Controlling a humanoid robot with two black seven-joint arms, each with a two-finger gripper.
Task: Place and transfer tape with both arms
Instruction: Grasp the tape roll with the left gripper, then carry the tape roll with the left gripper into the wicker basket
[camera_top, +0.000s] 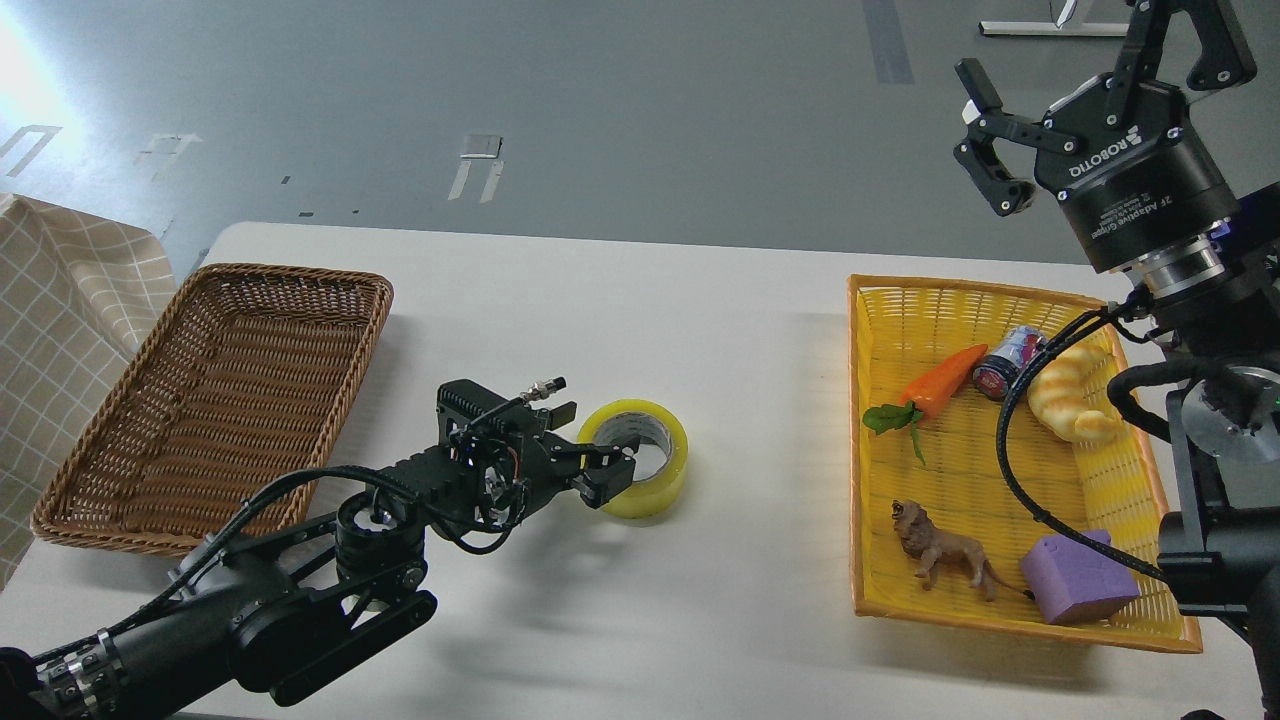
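Left black two-finger gripper is closing around the near wall of the wide translucent yellow tape roll, one finger inside the grey core, roll resting on the white table. Far off to its right, the raised right ROBOTIQ gripper hangs spread, empty, above the yellow woven basket.

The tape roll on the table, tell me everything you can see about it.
The tape is a wide roll of glossy translucent yellow packing tape around a whitish-grey core. It lies flat on the white table, hole facing up, roughly midway between the brown wicker basket and the yellow basket. The left gripper reaches in from its left side, fingers at the near-left wall and rim; whether they actually clamp it cannot be told. Nothing else touches it.
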